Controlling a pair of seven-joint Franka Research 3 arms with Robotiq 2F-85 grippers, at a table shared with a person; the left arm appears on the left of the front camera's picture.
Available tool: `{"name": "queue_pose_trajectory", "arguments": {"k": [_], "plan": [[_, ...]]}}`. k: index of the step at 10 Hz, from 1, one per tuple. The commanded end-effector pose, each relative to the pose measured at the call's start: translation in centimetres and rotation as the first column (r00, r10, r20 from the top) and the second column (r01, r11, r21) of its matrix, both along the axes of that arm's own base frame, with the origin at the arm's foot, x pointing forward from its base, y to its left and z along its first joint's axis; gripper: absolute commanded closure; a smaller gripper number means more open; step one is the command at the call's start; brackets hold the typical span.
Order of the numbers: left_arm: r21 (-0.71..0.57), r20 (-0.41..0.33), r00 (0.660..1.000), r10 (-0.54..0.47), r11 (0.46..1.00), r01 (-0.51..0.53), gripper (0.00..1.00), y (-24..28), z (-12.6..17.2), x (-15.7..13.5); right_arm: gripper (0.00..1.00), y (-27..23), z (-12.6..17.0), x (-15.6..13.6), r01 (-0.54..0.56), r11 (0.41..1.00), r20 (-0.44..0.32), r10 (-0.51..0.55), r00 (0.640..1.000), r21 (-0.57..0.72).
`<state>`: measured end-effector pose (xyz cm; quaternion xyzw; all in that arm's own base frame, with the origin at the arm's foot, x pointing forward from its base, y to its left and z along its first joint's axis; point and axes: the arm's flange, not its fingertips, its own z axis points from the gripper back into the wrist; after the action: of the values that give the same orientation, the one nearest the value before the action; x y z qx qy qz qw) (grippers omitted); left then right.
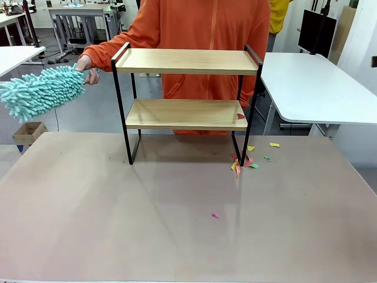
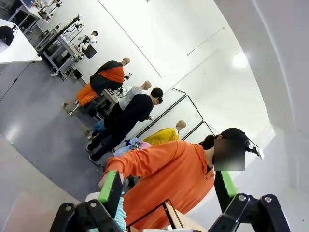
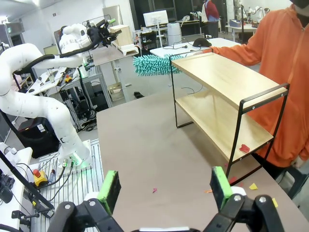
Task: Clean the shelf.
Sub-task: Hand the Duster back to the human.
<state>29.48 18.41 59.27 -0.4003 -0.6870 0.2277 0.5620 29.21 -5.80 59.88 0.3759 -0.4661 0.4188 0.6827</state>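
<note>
Looking from the front, you see the shelf (image 1: 186,100) upright at the table's (image 1: 118,224) far side, long axis left-right. Left wrist: left gripper (image 2: 168,188) spread, empty. Right wrist: right gripper (image 3: 165,186) spread (holding nothing).

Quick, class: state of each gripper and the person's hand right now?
Left gripper: open, holding nothing.
Right gripper: open, holding nothing.
Person's hand: closed on the handle of the teal duster, beside the shelf.
</note>
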Motion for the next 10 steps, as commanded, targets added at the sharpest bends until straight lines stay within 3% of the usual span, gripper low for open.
{"name": "queue_pose_trajectory", "arguments": {"k": [1, 10], "plan": [[-0.008, 0.009, 1.0, 0.009, 1.0, -0.008, 0.0, 0.05, -0.04, -0.28, 0.0, 0.03, 0.11, 0.22, -0.006, 1.0, 0.033, 0.006, 0.999, 0.015], [-0.008, 0.009, 1.0, 0.009, 1.0, -0.008, 0.0, 0.05, -0.04, -0.28, 0.0, 0.03, 0.11, 0.22, -0.006, 1.0, 0.033, 0.006, 0.999, 0.015]]}}
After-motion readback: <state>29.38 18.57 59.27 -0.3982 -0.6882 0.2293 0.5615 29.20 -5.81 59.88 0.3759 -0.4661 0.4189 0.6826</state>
